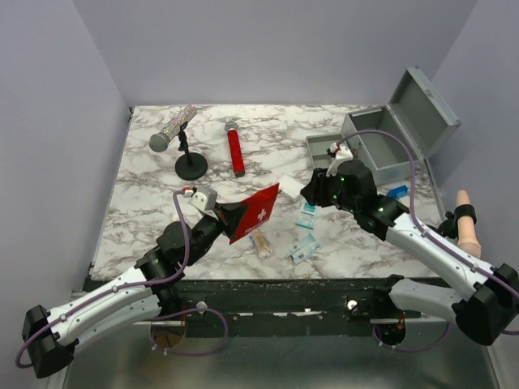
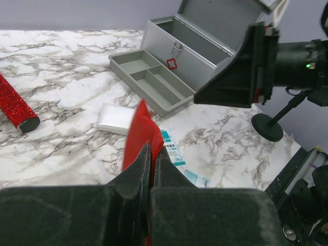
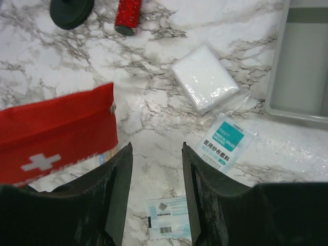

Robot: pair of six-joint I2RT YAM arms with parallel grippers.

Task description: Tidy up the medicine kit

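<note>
The medicine kit, a grey metal box, stands open at the back right with its lid up; it also shows in the left wrist view. Its grey divided tray lies on the table in front of it. My left gripper is shut on the edge of a flat red white-cross pouch and holds it upright above the table. My right gripper is open and empty, hovering over bare marble between the pouch and a teal gauze dressing packet.
A white gauze pack lies near the tray. A small labelled packet and some swab sticks lie near the front. A blue item lies by the box. A microphone on a stand and a red glitter microphone are at the back left.
</note>
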